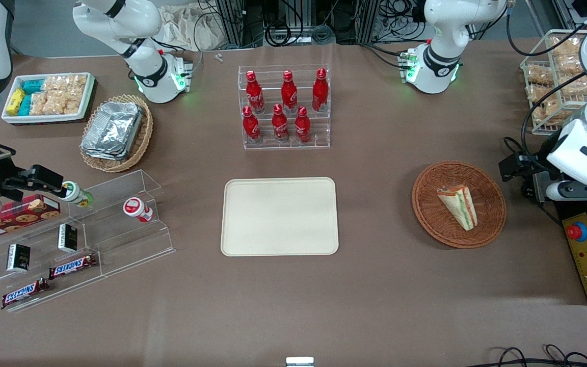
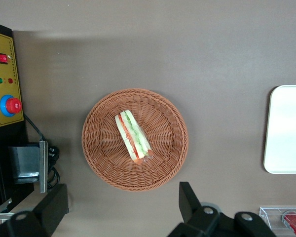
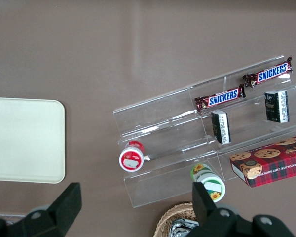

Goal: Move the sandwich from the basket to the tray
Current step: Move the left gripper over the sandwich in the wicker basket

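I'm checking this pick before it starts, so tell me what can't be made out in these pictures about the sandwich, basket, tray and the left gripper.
- Gripper: open above the basket; in the front view only the arm behind it is cut off by the frame edge, fingers in sight.
- Sandwich: its underside is hidden against the basket in both views.
- Tray: wrist view edge cuts it off; the front view shows it whole.

Bare table separates basket point(image 1: 459, 204) and tray point(image 1: 279, 216); pincer point(image 2: 123, 207) spread wide above the basket.
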You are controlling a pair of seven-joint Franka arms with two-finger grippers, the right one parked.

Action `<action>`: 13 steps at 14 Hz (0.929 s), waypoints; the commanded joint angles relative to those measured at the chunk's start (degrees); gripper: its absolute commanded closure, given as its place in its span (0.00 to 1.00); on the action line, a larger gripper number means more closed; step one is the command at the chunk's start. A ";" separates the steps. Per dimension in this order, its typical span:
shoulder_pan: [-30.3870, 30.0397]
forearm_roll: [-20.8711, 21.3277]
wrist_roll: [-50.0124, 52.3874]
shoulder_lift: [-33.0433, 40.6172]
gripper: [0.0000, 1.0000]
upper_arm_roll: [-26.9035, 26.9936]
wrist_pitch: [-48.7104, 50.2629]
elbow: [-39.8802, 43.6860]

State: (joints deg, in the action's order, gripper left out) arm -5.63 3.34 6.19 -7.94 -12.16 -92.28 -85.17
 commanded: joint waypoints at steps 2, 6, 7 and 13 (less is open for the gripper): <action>0.00 -0.26 1.71 -1.11 0.00 -0.24 -0.44 1.59; 0.09 0.09 3.72 -1.82 0.00 -0.24 -0.62 1.06; 0.00 0.09 6.96 -1.82 0.00 -0.24 -0.62 0.63; -1.31 0.18 22.54 2.04 0.00 0.03 -11.57 -15.69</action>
State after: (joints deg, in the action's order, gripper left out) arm -5.72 3.35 25.41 -9.45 -12.06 -98.72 -92.86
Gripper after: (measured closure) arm 0.000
